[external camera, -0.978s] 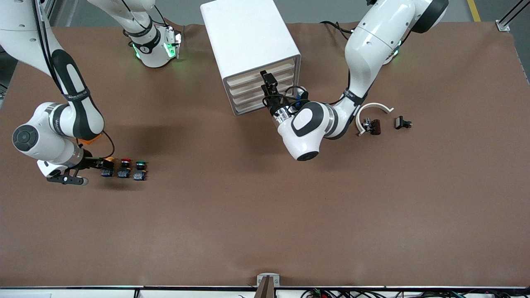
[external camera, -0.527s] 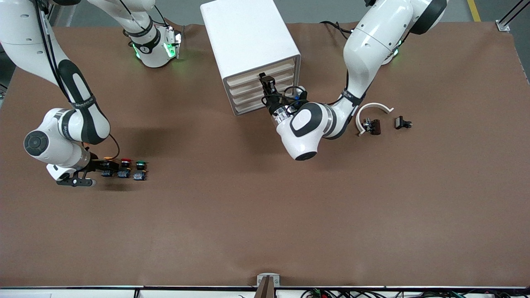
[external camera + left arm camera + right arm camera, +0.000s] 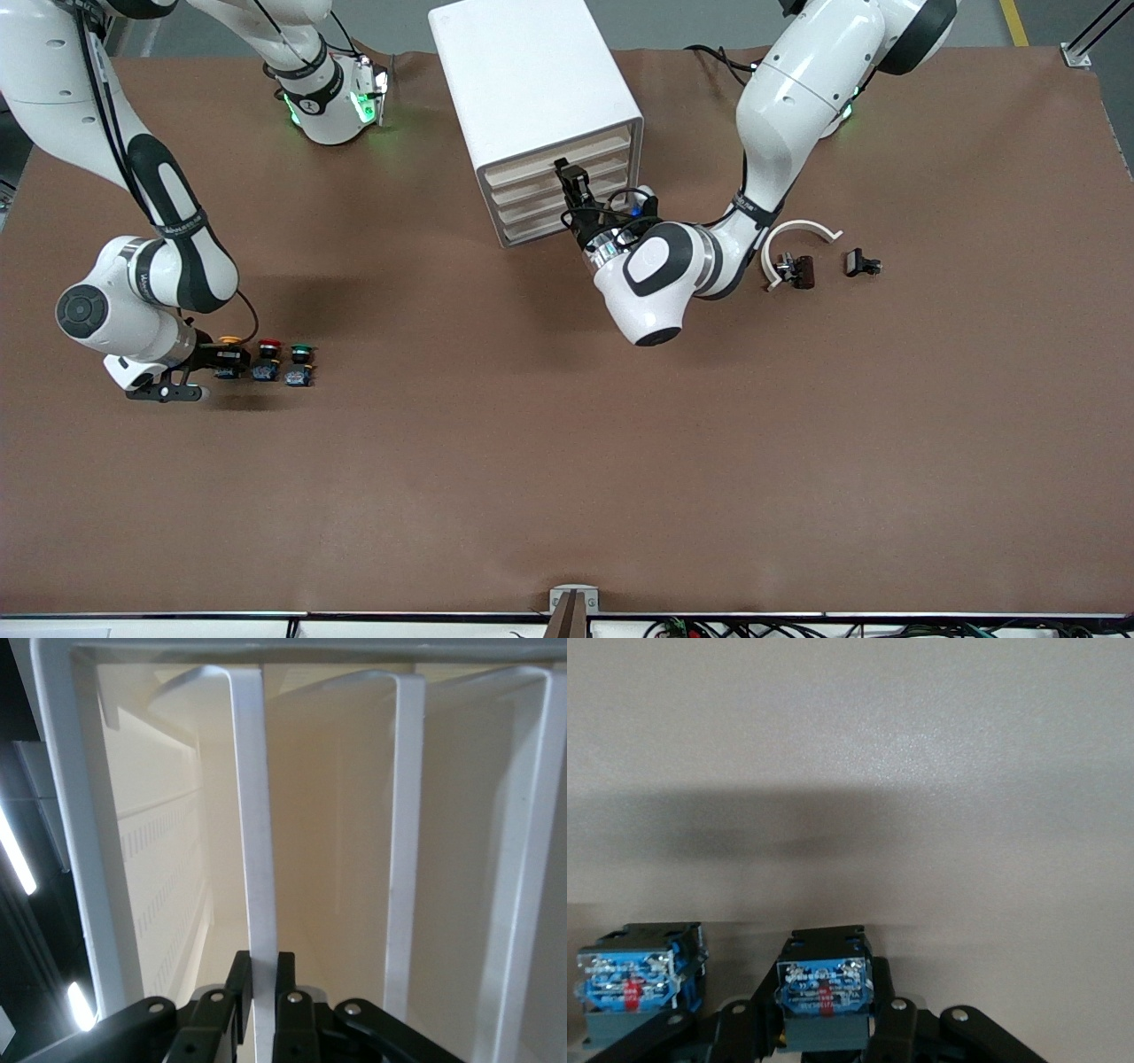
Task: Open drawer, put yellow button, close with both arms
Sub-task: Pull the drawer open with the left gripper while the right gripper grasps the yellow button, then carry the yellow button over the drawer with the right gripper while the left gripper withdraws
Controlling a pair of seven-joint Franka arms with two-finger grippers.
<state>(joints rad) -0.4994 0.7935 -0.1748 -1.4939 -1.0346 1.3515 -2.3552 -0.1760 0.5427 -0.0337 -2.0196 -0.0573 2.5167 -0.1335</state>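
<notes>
Yellow button sits between our right gripper's closing fingers, touching the red-capped button; lifting could topple it. Our left gripper pinches the cabinet's drawer front; it may slip.

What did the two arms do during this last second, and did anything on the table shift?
The right gripper slid in around the yellow button, its fingers now on either side of the button's body. The left gripper closed and pinches the front of the drawer, not yet pulled out. The red button, green button and cabinet stayed put.
</notes>
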